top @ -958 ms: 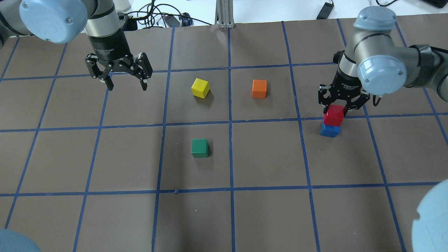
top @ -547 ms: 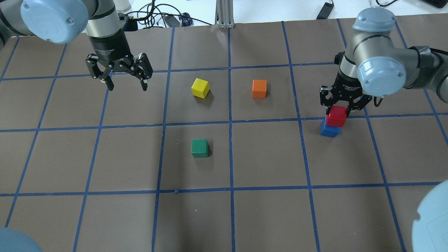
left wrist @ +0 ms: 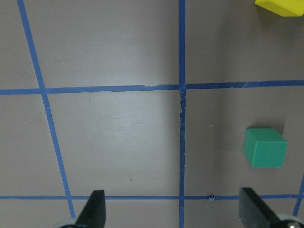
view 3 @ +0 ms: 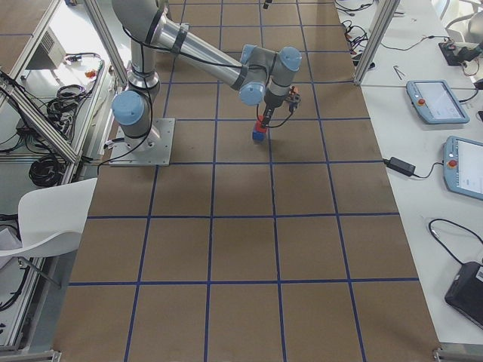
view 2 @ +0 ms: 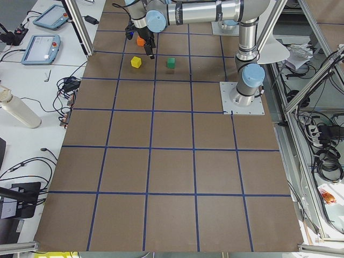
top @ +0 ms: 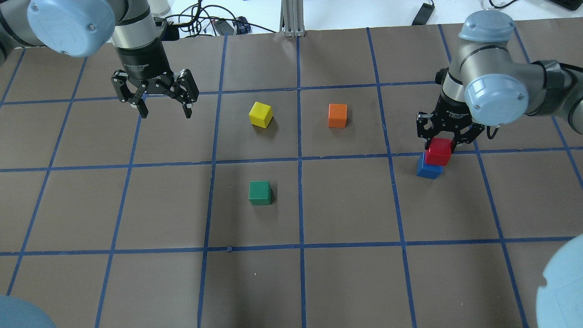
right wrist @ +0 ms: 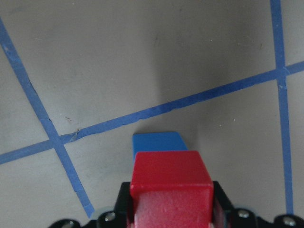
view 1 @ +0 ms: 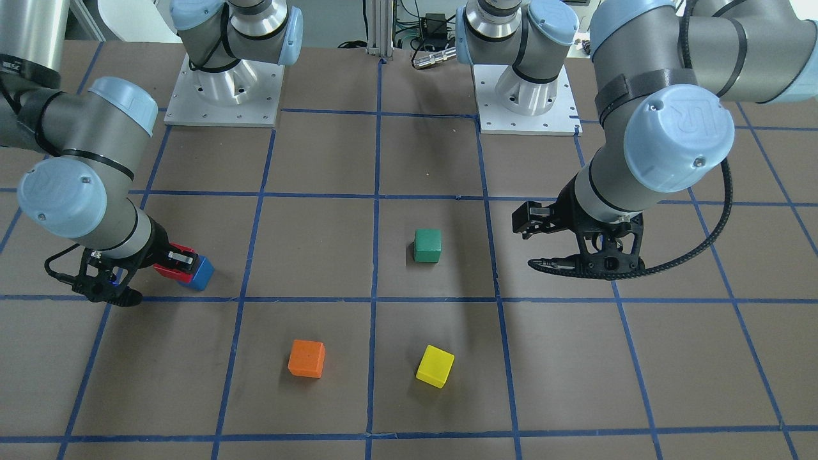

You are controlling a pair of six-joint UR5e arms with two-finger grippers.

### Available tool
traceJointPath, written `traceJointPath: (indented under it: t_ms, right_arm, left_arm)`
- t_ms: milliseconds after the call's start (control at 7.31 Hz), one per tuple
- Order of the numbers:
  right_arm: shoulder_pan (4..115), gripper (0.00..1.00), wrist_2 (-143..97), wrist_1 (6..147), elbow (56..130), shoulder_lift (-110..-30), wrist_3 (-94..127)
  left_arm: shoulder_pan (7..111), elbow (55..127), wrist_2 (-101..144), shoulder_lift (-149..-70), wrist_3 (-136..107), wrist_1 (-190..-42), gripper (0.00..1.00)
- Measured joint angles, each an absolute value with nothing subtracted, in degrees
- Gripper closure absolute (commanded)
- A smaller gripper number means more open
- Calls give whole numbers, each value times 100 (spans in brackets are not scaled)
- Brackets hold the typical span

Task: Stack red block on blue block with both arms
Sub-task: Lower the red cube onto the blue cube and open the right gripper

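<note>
1. Two small shifts show in the overhead view against a second ago. The small glossy red cube (top: 439, 150) has shifted a little to the right, and the silver-grey jointed right arm (top: 494, 98) has shifted with it. Neither has moved in the last half second. I judge the red cube is still held above the small solid blue cube (top: 428, 171), which leaves the lowering and the release. The right jaws are clamped on the red cube, and the blue cube sits directly beneath them. The matching left arm (top: 139, 45) has not moved. The left jaws are spread and empty, well apart from the two cubes.
2. Front-facing view: the right arm (view 1: 83, 185) bends at the wrist so the right jaws point down at the brown gridded desk (view 1: 434, 160). The red cube (view 1: 167, 273) is between them, and the blue cube (view 1: 203, 273) is below it, just past the tips.
3. Left side view: both arms are too small here to add anything.
4. Right side view: below the near arm's jaws the red cube (view 3: 263, 119) stands over the blue cube (view 3: 259, 136).
5. Left wrist view: the jaw tips stand wide apart with nothing between them. A green cube (left wrist: 265, 147) lies ahead of one tip.
6. Right wrist view: the red cube (right wrist: 171, 178) fills the gap between the jaws. The blue cube (right wrist: 156, 141) shows beyond it, slightly to one side, so the two are probably not quite lined up.
</note>
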State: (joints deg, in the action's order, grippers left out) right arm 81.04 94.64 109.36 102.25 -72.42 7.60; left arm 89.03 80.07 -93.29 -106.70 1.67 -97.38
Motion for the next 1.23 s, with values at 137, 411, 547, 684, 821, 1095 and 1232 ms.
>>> traceJointPath:
  t_ms: [137, 411, 547, 684, 821, 1095, 1232]
  right_arm:
    - [8104, 77, 9450, 11004, 10238, -7241, 755]
    - [8111, 73, 9424, 11091, 10254, -7240, 754]
    - [8116, 71, 9412, 11098, 10256, -7240, 755]
    - [8122, 66, 9408, 11100, 10259, -7241, 756]
    - [8126, 57, 9405, 11100, 10263, -7242, 756]
    - [8137, 19, 9401, 11099, 10265, -7242, 756]
    - [8142, 0, 9393, 11095, 10265, -7242, 756]
  left_arm:
    - [8903, 8007, -9328, -10670, 167, -9738, 0]
    - [8903, 8007, -9323, -10670, 167, -9738, 0]
    - [8903, 8007, -9320, -10670, 167, -9738, 0]
    - [8903, 8007, -9319, -10670, 167, -9738, 0]
    - [8903, 8007, -9322, -10670, 167, -9738, 0]
    - [8903, 8007, -9323, -10670, 167, -9738, 0]
    - [8903, 8007, -9320, -10670, 167, -9738, 0]
